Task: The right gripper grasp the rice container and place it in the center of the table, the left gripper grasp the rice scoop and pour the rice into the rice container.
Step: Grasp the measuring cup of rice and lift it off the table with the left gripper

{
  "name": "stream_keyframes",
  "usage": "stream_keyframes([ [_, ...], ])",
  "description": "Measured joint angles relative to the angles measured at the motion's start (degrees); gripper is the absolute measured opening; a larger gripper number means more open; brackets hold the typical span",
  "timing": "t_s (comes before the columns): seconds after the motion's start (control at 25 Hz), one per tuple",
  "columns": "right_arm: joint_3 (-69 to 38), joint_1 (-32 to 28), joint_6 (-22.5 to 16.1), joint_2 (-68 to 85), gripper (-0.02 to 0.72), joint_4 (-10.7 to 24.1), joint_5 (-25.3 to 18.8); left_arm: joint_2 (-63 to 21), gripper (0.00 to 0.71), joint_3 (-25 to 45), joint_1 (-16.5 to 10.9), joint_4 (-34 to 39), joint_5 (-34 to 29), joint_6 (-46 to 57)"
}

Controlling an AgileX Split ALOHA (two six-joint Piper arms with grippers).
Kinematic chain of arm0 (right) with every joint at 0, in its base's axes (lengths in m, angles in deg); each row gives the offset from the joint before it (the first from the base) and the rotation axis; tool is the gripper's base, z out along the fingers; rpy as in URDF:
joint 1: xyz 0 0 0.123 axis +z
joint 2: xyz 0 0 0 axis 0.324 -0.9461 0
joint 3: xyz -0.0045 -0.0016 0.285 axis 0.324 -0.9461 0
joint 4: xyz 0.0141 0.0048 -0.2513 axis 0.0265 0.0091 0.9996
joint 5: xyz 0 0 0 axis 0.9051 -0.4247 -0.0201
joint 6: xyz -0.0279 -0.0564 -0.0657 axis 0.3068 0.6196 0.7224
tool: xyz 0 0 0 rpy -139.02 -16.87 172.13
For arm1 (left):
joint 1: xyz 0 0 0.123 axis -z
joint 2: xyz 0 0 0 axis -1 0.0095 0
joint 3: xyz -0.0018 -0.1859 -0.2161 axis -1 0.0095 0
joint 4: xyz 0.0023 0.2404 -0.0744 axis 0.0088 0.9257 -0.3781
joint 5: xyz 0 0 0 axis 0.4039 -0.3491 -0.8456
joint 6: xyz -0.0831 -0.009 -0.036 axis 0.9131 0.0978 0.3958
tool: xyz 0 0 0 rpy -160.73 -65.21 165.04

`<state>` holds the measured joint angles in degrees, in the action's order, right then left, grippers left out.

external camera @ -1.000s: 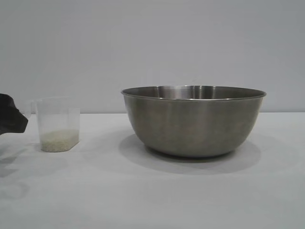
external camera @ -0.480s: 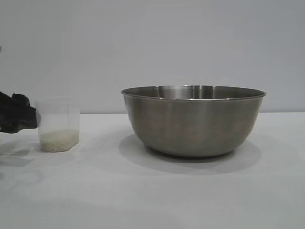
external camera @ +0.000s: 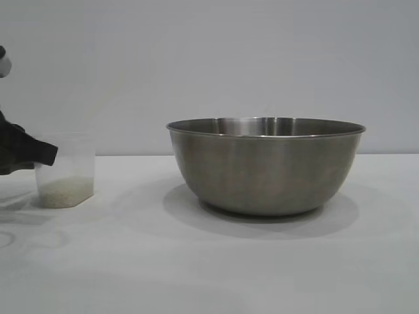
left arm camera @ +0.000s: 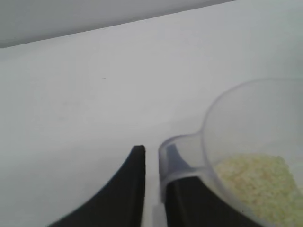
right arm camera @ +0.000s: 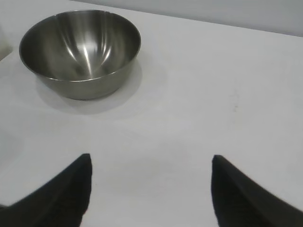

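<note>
At the table's [external camera: 216, 261] left edge, the left hand [left arm camera: 152, 163] pinches the rice scoop's [external camera: 64, 171] loop handle.

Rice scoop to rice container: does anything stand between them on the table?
Nothing visible does. Only bare table lies between the rice scoop, held at its handle by the left gripper, and the rice container.

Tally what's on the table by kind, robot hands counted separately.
Steel bowls: 1, the bowl
Plastic cups: 1, the cup, holding rice
Robot hands: 2, the left hand shut on the cup's handle, the right hand open, back from the bowl
Total: 4
</note>
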<state>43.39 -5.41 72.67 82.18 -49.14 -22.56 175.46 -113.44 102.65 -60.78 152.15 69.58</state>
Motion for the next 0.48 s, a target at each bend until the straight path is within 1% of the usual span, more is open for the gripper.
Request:
stream_keyframes([
  [0.12, 0.0, 0.0, 0.0, 0.0, 0.494, 0.0, 0.0, -2.54, 0.0, 0.0, 0.0, 2.25, -0.09, -1.07],
  [0.28, 0.0, 0.0, 0.0, 0.0, 0.494, 0.0, 0.0, -8.21, 0.0, -0.1, 0.0, 3.79, -0.33, -4.39],
  [0.48, 0.0, 0.0, 0.0, 0.0, 0.494, 0.0, 0.0, -14.08, 0.0, -2.03, 0.0, 10.32, -0.23, -12.5],
])
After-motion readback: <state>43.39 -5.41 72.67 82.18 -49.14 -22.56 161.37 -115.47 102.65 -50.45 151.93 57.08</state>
